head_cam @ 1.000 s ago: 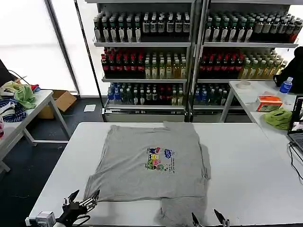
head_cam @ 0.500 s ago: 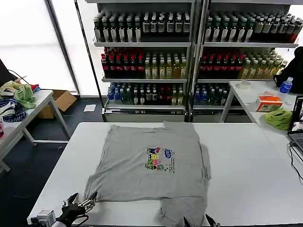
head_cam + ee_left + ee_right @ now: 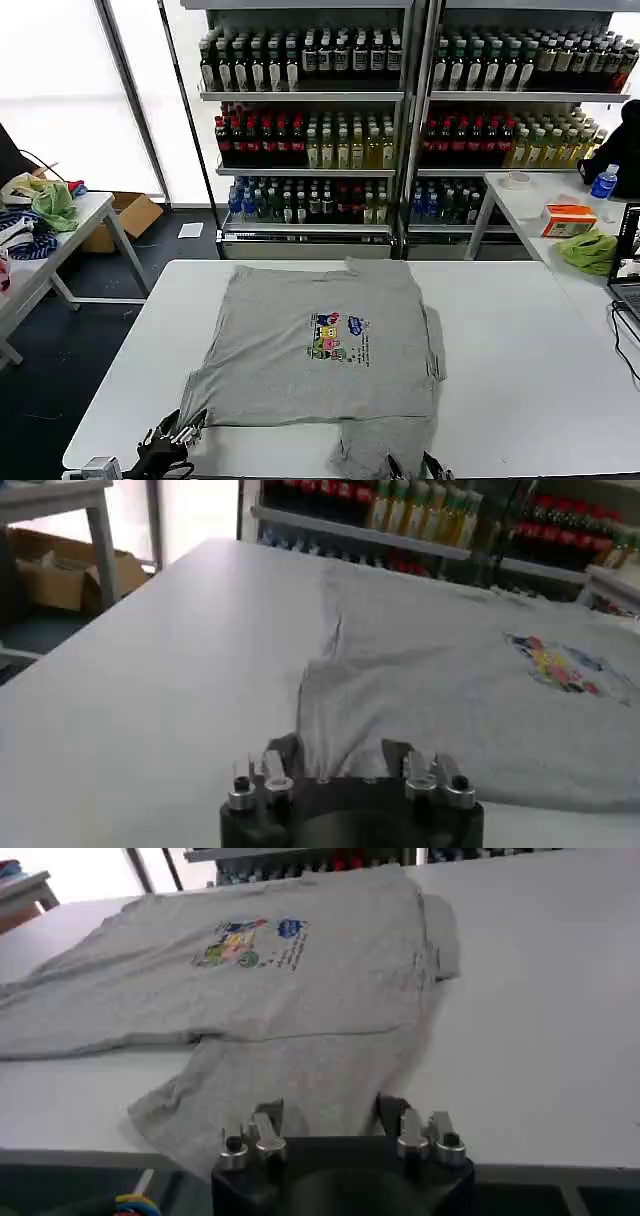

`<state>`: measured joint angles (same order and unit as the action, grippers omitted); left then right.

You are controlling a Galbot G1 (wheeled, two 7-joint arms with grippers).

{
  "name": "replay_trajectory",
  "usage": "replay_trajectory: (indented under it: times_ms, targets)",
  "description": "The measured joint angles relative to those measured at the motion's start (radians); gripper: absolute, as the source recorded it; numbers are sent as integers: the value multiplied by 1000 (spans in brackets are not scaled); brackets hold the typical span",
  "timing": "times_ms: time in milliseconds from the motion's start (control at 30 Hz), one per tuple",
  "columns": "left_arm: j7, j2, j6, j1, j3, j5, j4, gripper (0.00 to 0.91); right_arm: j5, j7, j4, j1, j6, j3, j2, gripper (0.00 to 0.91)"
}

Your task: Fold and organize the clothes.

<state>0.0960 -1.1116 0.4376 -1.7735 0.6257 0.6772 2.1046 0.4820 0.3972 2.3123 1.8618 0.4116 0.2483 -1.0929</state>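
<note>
Head view first: grey T-shirt [image 3: 325, 350] lies flat, print up, mid-table [image 3: 520, 330], so its near edge is open to the left gripper [image 3: 180, 432] at the corner and the right gripper [image 3: 410, 468] at the flap over the table's front edge. Left wrist view: left gripper [image 3: 350, 776] is at the shirt's corner. Right wrist view: right gripper [image 3: 335, 1131], jaws spread, faces the flap.

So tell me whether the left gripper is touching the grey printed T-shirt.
Cannot tell. In the left wrist view the left gripper sits at the edge of the grey T-shirt, but contact isn't plain.
</note>
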Motion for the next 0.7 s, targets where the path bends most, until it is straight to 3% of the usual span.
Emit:
replay_trajectory:
  times_ms: [700]
  targets:
    - [5,-1,-50,24,-24,3,14,0,63,-74,-22,-1,-129,-5,-5,0]
